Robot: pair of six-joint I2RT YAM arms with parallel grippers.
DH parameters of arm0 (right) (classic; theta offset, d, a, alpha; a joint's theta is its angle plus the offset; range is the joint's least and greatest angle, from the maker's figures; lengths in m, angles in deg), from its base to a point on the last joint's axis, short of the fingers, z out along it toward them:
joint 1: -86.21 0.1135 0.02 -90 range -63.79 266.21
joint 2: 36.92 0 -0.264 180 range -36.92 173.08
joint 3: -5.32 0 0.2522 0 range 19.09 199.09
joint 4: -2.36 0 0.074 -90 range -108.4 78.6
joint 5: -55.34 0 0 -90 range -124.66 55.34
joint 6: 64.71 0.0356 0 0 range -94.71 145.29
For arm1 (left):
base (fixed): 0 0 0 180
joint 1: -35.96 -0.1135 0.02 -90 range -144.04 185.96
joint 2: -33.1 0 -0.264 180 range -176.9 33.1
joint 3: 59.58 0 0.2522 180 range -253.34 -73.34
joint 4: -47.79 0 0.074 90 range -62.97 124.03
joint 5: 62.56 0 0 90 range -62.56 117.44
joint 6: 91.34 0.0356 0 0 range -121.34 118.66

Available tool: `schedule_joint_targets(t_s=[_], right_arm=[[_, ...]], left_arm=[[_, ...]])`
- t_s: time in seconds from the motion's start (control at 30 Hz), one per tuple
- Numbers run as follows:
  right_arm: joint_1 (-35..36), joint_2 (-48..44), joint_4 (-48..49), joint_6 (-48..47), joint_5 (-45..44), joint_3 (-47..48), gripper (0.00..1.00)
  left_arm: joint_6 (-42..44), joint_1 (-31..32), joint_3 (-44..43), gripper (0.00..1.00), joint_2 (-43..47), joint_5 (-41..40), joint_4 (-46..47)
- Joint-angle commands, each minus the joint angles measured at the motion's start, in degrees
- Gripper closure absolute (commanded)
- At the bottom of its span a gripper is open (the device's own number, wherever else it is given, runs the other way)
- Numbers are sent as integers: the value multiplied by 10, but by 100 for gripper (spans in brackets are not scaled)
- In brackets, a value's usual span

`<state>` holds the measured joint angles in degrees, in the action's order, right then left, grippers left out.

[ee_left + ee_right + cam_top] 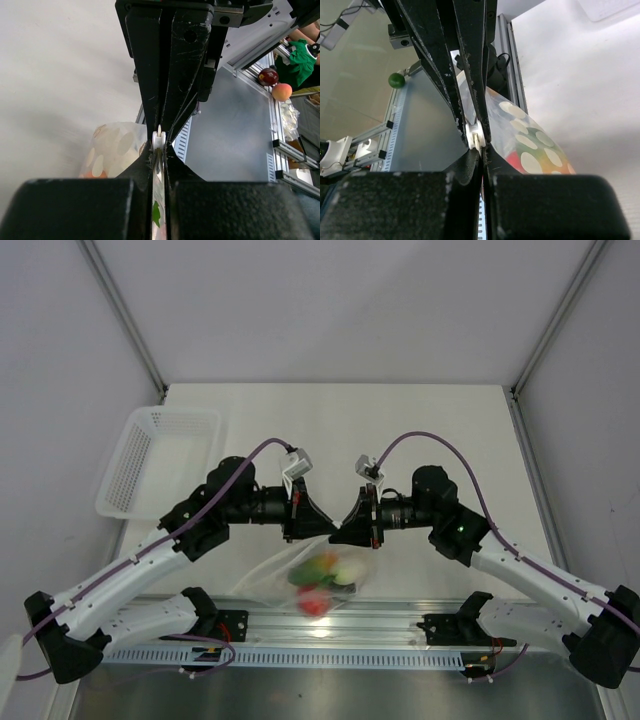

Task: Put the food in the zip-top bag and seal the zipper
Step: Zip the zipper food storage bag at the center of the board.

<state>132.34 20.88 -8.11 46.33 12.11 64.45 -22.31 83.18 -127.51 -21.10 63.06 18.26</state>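
The zip-top bag (300,578) hangs clear of the table between my two grippers, over the near edge. Inside it are the food pieces: a red ball (314,604), a green-leaved piece (308,573) and a pale piece (347,576). My left gripper (318,530) and right gripper (346,532) meet tip to tip, both shut on the bag's top edge. In the left wrist view my left gripper (159,150) pinches the zipper's small white slider (158,139); the bag (112,150) bulges to the left. In the right wrist view my right gripper (481,150) pinches beside the same slider (475,135), bag (530,145) to the right.
A white perforated basket (160,455) stands at the table's far left. An aluminium rail (330,625) runs along the near edge under the bag. Off the table, two round fruit (276,84) and a green ball (396,80) lie on the frame beyond.
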Motion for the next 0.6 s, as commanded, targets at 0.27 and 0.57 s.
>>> schedule_joint_targets(t_s=[0.27,0.57], right_arm=[[-38,-16,113,57,-17,-8,100],[-53,-10,120,66,-12,-11,100]], left_arm=[[9,-16,19,99,32,-3,-41],[15,-24,29,99,50,-1,-57]])
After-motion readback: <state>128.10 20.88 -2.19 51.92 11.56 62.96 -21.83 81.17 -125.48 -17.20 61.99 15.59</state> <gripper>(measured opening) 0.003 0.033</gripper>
